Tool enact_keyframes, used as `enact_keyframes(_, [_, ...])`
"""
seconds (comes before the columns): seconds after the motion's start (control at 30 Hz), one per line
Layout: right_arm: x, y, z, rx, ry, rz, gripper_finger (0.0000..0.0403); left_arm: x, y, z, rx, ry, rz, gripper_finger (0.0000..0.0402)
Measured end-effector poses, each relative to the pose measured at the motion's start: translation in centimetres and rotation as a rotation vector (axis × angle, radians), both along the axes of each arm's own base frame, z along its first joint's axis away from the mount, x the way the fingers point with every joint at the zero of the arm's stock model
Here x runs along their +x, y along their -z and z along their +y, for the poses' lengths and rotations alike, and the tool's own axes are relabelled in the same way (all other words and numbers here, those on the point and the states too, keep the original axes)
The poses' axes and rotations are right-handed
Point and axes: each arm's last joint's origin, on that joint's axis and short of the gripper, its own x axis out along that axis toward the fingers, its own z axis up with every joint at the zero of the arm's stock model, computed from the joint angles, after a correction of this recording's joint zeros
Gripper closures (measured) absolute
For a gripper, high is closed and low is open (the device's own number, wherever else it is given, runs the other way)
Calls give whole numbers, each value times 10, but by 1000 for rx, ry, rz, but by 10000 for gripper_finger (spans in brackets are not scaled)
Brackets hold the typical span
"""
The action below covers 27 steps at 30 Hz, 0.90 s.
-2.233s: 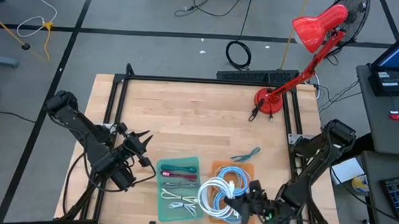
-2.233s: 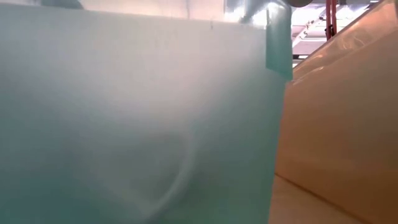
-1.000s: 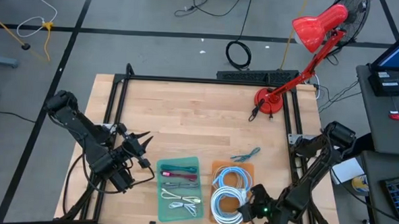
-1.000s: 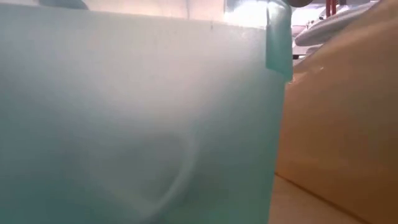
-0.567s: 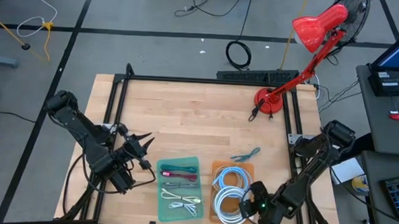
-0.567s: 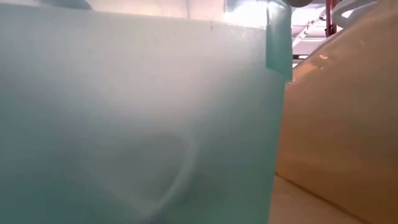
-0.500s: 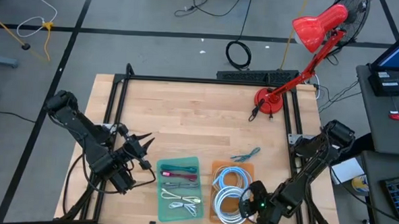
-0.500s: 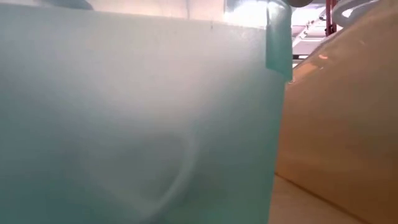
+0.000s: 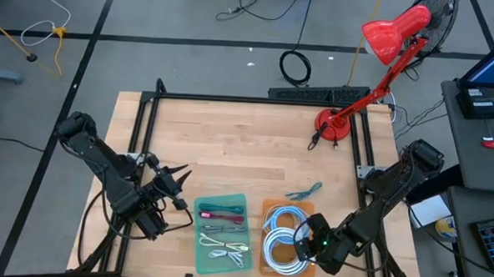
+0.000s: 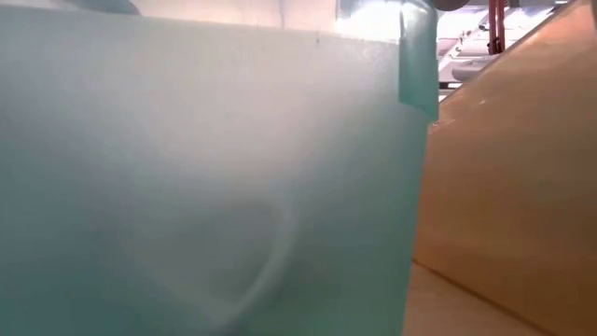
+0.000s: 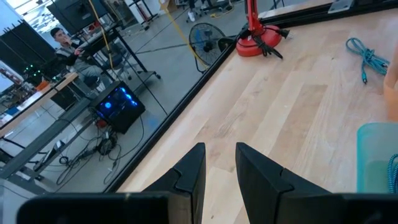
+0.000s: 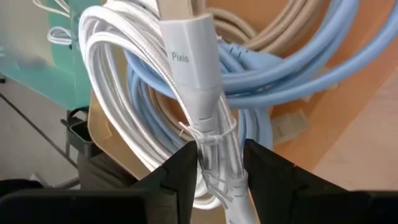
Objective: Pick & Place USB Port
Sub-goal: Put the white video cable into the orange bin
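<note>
Right end effector (image 12: 214, 168): fingers parted around the white USB cable (image 12: 199, 118) just behind its plug, at the clear tie band, probably so the coil lifts as one bundle.
White USB cable location: at the 5 o'clock part of the desk (image 9: 247, 147), over the orange tray (image 9: 271, 208), resting against the light-blue cable coils (image 12: 298, 68).
Orange tray: source bin, judging by the bundled cables in it.
Teal tray (image 9: 202, 205): just beside it at its 9 o'clock; holds smaller cables, probably the sorting destination.
Left end effector (image 11: 217, 168): fingers slightly spread, empty, waiting at the desk's 8 o'clock, clear of both trays.
Loose teal cable (image 9: 305, 192): on bare desk, 12 o'clock of the orange tray.
</note>
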Motion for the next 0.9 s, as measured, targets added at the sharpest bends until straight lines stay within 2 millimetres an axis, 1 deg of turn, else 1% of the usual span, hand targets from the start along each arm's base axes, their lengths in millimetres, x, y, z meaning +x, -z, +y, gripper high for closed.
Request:
enact_keyframes(0.4, [7,0,-7,75,-44,82,279,0,0,0,0,0,-1,309])
enact_keyframes(0.8, [11,0,-10,70,-57,71,279,0,0,0,0,0,0,309])
enact_keyframes(0.9, [11,0,-10,67,-63,70,268,0,0,0,0,0,0,309])
